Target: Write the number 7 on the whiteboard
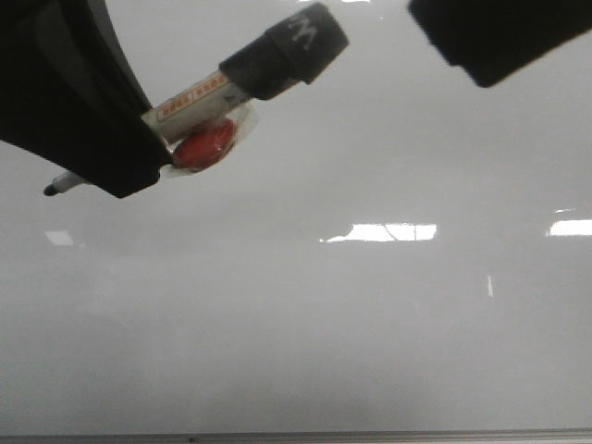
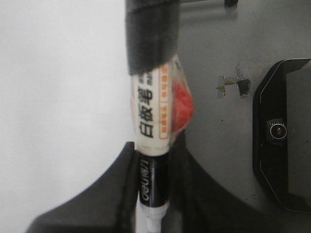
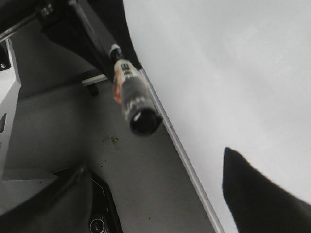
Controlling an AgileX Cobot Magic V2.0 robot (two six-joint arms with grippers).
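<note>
Looking forward over the table, the left gripper [image 1: 139, 148], a black bulk at the upper left, had its jaws clamped on a white-barrelled whiteboard marker with a black taped cap end [image 1: 242, 79]. The marker's black tip [image 1: 50, 190] poked out below the gripper and lay on or just above the glossy pale grey-white whiteboard [image 1: 351, 342]; I could not tell which. A small red round piece [image 1: 203, 148] sat wrapped against the barrel. The right gripper [image 1: 499, 37] was cut off at the upper right, and whether its jaws were open I could not tell. The board was bare apart from bright glare patches, with open surface to the right and below, down to its thin grey metal edge strip [image 1: 370, 436]. No number 7 stroke was visible anywhere.

From the left wrist, the left gripper's dark fingers [image 2: 116, 194] pinched the marker [image 2: 151, 121] at its black printed band; the tip was hidden beyond the frame's edge. The whiteboard [image 2: 58, 97] lay pale to one side, grey floor and a black device [image 2: 284, 131] to the other.

From the right wrist, the marker [image 3: 133, 99] showed blurred, cap end on, beside the whiteboard's edge strip [image 3: 184, 155]. The whiteboard [image 3: 218, 73] was unmarked. One dark finger [image 3: 257, 199] of the right gripper reached over the board, the other over the floor.
</note>
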